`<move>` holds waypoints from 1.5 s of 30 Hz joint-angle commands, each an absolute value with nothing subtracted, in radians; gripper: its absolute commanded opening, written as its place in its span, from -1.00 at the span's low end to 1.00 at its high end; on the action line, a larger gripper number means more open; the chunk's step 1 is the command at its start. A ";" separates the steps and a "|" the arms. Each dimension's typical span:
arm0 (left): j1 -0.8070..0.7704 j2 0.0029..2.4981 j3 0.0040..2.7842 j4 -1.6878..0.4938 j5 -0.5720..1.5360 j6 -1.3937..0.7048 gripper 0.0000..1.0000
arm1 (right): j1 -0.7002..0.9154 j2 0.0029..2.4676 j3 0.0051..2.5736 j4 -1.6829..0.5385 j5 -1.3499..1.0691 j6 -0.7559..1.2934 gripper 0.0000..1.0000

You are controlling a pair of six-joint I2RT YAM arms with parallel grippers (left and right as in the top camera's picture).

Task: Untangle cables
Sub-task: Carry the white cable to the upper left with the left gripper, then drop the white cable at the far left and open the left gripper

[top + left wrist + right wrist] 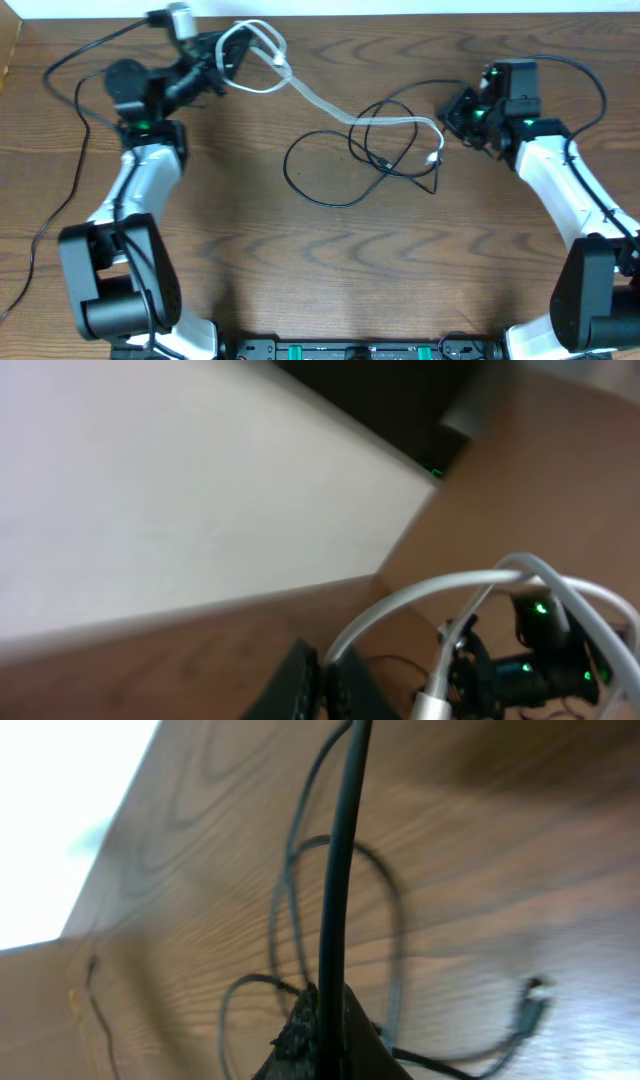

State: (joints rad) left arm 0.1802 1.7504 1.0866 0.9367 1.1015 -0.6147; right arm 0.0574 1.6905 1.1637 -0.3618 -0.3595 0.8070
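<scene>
A white cable (320, 105) runs from my left gripper (222, 55) at the far left across the table to a plug near the middle right. It loops over the thin black cables (330, 165), which lie tangled in rings at the table's middle. My left gripper is shut on the white cable; in the left wrist view the cable (400, 610) rises from between the fingers (325, 680). My right gripper (455, 110) is shut on a black cable; in the right wrist view that cable (340, 870) runs straight up from the closed fingers (325, 1030).
The wood table (330, 270) ends at a white wall along the far edge. A thin black cable trails off the left side (60, 100). A small black plug (530, 1000) lies on the table to the right in the right wrist view.
</scene>
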 commanded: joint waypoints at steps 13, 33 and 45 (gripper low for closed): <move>0.731 1.743 1.094 0.495 0.981 -0.490 -0.85 | -0.065 1.689 1.169 -0.439 -0.350 0.720 -0.98; 0.896 1.743 1.094 0.062 0.487 -0.491 -0.74 | -0.052 1.689 1.169 -0.455 -0.388 0.716 -0.98; 0.875 1.743 1.094 0.057 0.806 -0.440 0.99 | -0.052 1.689 1.169 -0.456 -0.398 0.717 -0.44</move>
State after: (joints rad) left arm 0.8940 1.7504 1.0870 0.0570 0.6670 -0.4953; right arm -0.0601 1.6905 1.1637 -0.4534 -0.3836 0.7258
